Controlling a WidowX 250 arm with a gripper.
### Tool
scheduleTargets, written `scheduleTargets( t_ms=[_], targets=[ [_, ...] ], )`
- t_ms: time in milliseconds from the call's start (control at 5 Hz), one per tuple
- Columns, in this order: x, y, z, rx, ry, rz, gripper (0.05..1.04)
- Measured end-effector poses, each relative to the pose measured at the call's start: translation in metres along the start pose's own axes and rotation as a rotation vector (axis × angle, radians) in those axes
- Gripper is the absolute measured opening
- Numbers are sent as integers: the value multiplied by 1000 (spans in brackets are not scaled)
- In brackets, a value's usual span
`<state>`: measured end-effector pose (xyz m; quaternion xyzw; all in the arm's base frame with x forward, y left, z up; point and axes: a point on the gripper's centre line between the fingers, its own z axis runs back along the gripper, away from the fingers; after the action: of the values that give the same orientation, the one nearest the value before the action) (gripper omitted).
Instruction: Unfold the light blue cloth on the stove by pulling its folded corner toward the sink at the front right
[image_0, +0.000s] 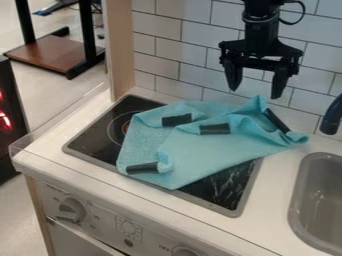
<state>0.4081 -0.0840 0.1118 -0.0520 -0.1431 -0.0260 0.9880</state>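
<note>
Though rumpled, cloth (214, 152) across stovetop (93, 141)

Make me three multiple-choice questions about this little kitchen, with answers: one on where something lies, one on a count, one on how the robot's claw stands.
1. Where does most of the blue cloth lie?
A) In the sink
B) On the black cooktop
C) On the floor

2. How many black strips show on the cloth?
A) One
B) Two
C) Four

3. How is the gripper?
A) Open, holding nothing
B) Shut on the cloth
C) Shut and empty

Answers:
1: B, the cloth spreads over the dark glass, its right end reaching past the edge.
2: C, two show near the top middle, one at the lower left and one at the upper right.
3: A, its two fingers stand apart with only the wall tiles seen between them.
</note>
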Motion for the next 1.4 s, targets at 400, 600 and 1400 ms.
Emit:
scheduleTargets(
  t_ms=[400,600,1400],
  targets=[
    [-20,12,-27,64,73,-6,998],
    [-25,22,-34,113,64,-33,998],
    [-29,52,-66,248,136,-17,998]
  ],
)
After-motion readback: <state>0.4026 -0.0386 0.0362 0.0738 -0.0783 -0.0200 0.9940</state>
